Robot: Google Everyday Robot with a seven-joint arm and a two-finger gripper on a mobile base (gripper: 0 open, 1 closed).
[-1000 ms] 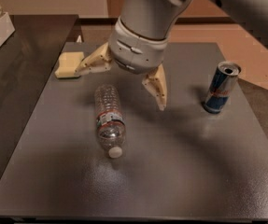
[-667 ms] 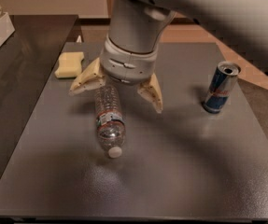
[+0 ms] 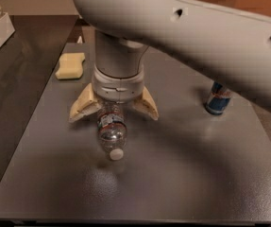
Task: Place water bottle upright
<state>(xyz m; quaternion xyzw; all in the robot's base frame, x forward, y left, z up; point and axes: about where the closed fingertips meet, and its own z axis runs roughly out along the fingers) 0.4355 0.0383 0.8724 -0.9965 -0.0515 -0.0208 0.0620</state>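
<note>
Clear water bottle (image 3: 111, 134) lying flat; jaws spread astride, prob. untouching.

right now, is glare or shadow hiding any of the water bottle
Camera view: a pale sheen lies on the table just in front of the water bottle, not on it. Camera view: the open gripper straddles the bottle, covering and shading its base end. Camera view: the arm hides the top of the can.
</note>
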